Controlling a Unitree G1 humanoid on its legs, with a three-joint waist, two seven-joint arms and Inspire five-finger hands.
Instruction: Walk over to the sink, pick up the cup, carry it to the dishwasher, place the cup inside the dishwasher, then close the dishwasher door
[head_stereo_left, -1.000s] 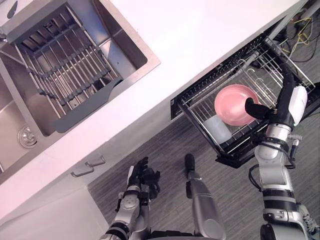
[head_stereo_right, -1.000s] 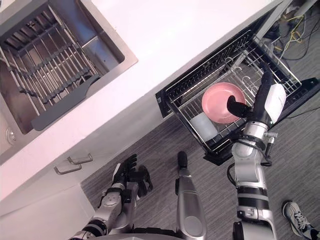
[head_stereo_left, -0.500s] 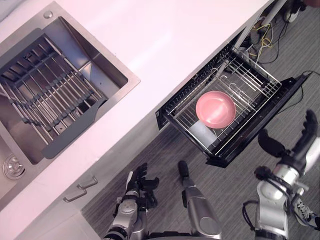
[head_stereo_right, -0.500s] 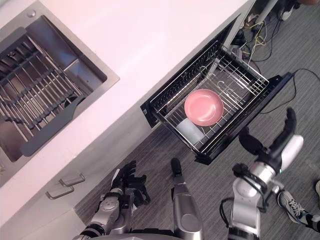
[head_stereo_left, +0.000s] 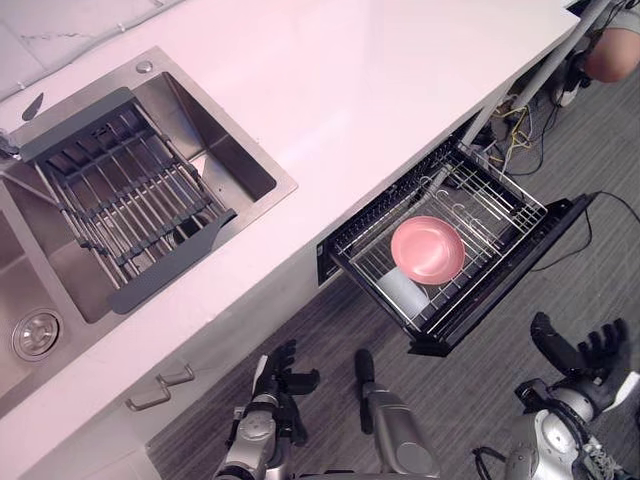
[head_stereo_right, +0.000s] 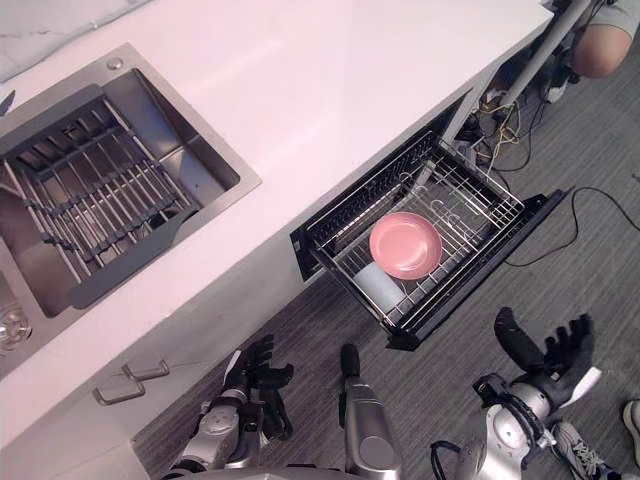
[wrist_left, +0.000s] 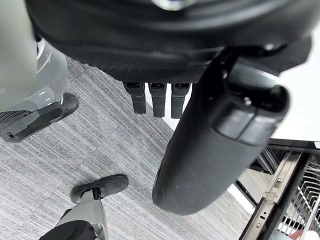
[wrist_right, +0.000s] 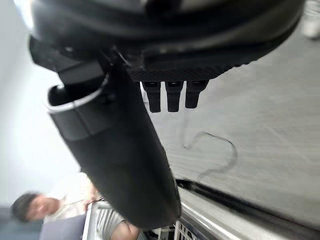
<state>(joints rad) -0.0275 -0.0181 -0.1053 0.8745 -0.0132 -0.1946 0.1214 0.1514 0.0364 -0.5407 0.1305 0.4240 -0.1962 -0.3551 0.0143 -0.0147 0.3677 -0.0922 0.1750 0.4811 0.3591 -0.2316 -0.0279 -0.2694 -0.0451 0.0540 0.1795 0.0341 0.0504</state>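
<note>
In my left eye view, the cup (head_stereo_left: 405, 290) sits in the open dishwasher (head_stereo_left: 505, 285). It is in the rack's near corner, just beside a pink bowl (head_stereo_left: 428, 249). The sink (head_stereo_left: 228, 160) is at the left end of the counter (head_stereo_left: 380, 90).

In my right eye view, my right hand (head_stereo_right: 545, 352) is over the floor near the dishwasher, spread wide and holding nothing. My left hand (head_stereo_right: 250, 372) hangs low.

In my left wrist view, its fingers (wrist_left: 152, 97) are straight and loose.

In my right wrist view, my fingers (wrist_right: 172, 95) are straight too. A person (wrist_right: 32, 209) is past them.
</note>
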